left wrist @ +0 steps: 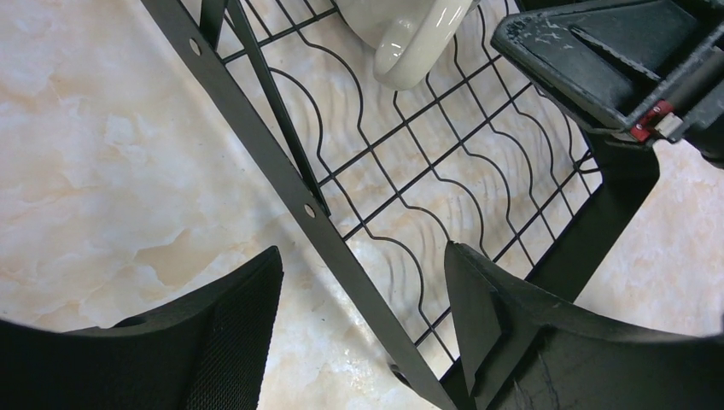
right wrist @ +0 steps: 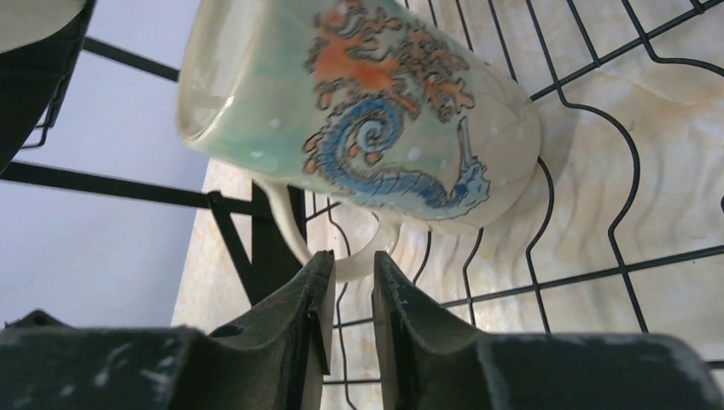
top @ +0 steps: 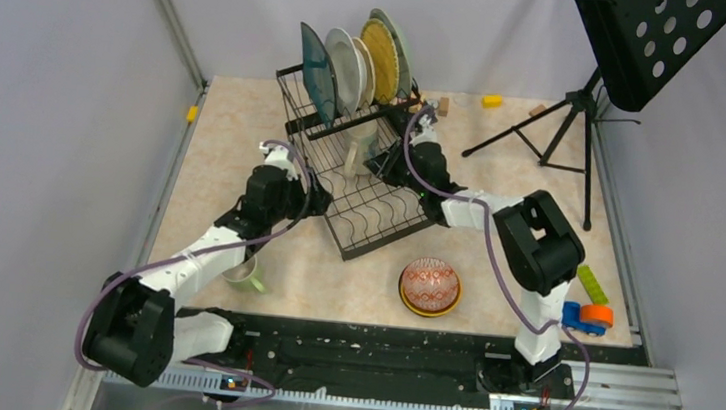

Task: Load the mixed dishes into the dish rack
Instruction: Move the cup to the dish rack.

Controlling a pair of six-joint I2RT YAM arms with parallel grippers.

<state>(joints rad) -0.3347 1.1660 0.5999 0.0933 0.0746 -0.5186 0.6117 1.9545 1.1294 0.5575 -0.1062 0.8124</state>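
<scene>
1. Dish rack [top: 377, 228]: stands at mid-counter [top: 235, 132]. Its flat tray faces the arms and its raised slotted section is at the far end.
2. Upper section: five plates stand on edge in a row. From left to right they are the dark teal plate [top: 314, 72], white plate [top: 345, 63], cream plate, yellow plate [top: 381, 58] and pale green plate [top: 405, 43].
3. Cream mug [right wrist: 367, 111]: it carries a blue-and-orange seahorse motif and lies tilted on the wavy tray wires, with its handle toward the right wrist camera.
4. Right end effector [right wrist: 350, 260]: the fingers stand close together with a narrow gap. The mug's handle loop is at their tips. Whether they pinch it cannot be told.
5. Left end effector [left wrist: 363, 256]: the fingers are spread wide and straddle the rack's flat frame bar at its left edge. Neither finger visibly touches it, and nothing is held.
6. Light-green mug [top: 250, 277]: rests on the counter beside the left forearm, well apart from the rack.
7. Red-patterned bowl [top: 430, 282]: nested in the yellow-orange bowl [top: 424, 312] on the counter, near the tray's front corner.
</scene>
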